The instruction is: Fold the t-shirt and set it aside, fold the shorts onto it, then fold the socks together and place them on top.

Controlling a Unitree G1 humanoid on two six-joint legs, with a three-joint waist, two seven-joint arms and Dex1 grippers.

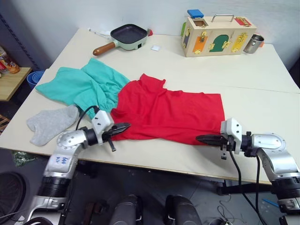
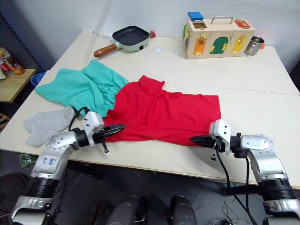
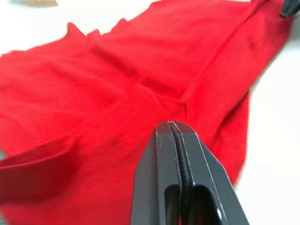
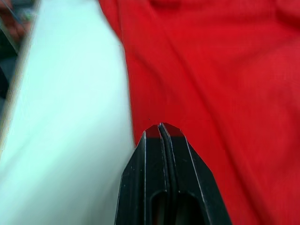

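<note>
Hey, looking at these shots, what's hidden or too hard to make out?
- Whether each closed hand, left and right, actually pinches the t-shirt: the fingers cover the cloth edge in the wrist views.
- How many socks: the grey pile reads as one shape in the eye views.
- Part of the shorts: the t-shirt overlaps them.
- The shorts' drawstring: not discernible.

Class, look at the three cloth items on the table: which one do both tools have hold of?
The t-shirt, the red garment: the left tool and right tool are shut on its near edge. The shorts and socks lie ungripped.
</note>
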